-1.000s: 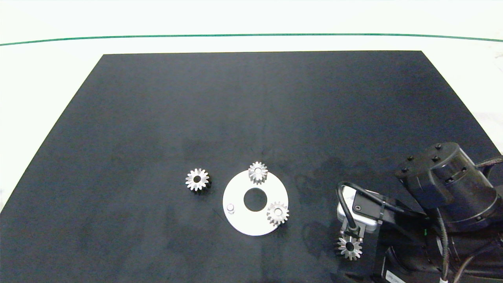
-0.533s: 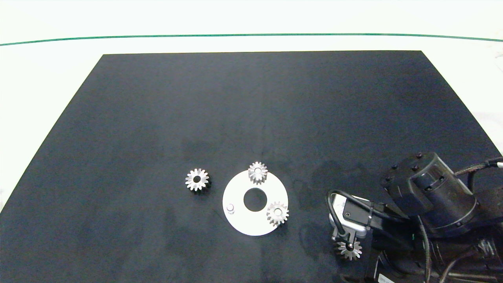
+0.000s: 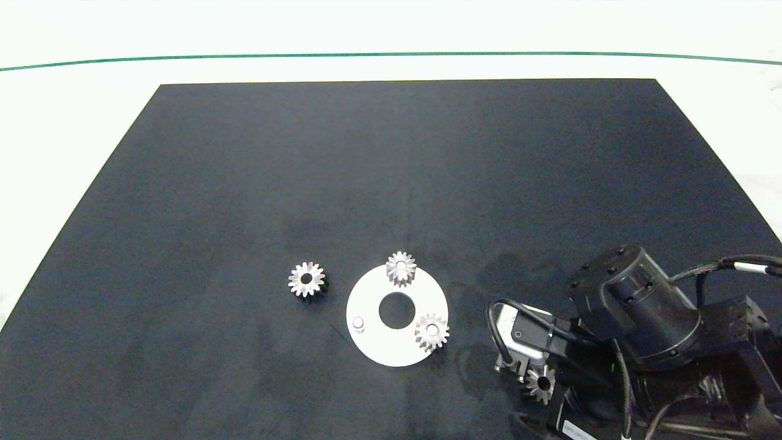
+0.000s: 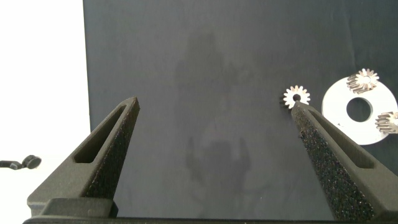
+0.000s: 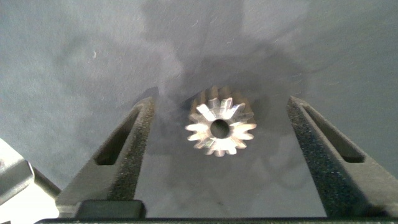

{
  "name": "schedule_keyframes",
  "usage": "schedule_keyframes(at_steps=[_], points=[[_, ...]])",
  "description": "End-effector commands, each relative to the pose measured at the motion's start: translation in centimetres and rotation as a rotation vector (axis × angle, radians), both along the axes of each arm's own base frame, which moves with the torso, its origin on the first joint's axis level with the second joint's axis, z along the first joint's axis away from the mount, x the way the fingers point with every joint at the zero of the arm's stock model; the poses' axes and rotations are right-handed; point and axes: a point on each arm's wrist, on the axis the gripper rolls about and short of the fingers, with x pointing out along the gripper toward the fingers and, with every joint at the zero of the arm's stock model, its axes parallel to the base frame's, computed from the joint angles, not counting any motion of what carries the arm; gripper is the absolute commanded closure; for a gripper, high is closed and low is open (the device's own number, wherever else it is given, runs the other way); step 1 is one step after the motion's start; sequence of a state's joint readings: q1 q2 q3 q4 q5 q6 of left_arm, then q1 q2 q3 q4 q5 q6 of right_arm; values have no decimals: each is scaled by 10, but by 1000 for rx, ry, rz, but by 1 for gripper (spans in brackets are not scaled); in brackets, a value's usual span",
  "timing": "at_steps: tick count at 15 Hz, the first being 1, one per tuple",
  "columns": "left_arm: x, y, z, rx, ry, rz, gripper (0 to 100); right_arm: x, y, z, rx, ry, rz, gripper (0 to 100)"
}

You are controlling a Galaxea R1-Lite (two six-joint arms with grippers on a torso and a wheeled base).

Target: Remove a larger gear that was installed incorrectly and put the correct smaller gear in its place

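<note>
The smaller gear, right of the white disc, is straddled untouched by the wide-open right gripper. Judged heavy, rigid and slick, it is best pinched across opposite teeth.

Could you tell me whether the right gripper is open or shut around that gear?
Open: the right gripper straddles the gear with gaps either side.

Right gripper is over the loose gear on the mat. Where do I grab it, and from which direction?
Grip the toothed rim on two opposite sides, coming straight down. The gear lies flat on the mat with its bore facing up, so only the rim offers gripping faces. The right gripper is open and straddles it roughly centred, clear of the teeth. The left gripper hangs open elsewhere.
</note>
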State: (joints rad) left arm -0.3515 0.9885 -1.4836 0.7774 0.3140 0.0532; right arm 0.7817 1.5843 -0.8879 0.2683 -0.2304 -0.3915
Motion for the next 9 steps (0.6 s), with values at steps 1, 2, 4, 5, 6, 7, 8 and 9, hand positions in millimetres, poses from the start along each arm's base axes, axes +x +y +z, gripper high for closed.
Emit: schedule_keyframes(at_steps=[1, 2, 4, 5, 6, 7, 8, 9], points=[[1, 0, 0, 4, 7, 2, 0, -2, 1, -7, -30, 12, 6, 21], [0, 0, 0, 3, 5, 2, 0, -2, 1, -7, -30, 12, 6, 23], [-1, 0, 0, 2, 3, 2, 0, -2, 1, -6, -29, 9, 4, 27], [-2, 1, 0, 0, -2, 2, 0, -3, 0, -6, -31, 8, 4, 29], [-2, 1, 0, 0, -2, 2, 0, -4, -2, -7, -33, 8, 0, 32], [-2, 1, 0, 0, -3, 3, 0, -4, -3, -5, -35, 1, -2, 33], [-2, 1, 0, 0, -3, 2, 0, -4, -5, -6, -41, 2, -5, 35], [-2, 1, 0, 2, 0, 2, 0, -5, -8, -8, -45, 6, -12, 38]])
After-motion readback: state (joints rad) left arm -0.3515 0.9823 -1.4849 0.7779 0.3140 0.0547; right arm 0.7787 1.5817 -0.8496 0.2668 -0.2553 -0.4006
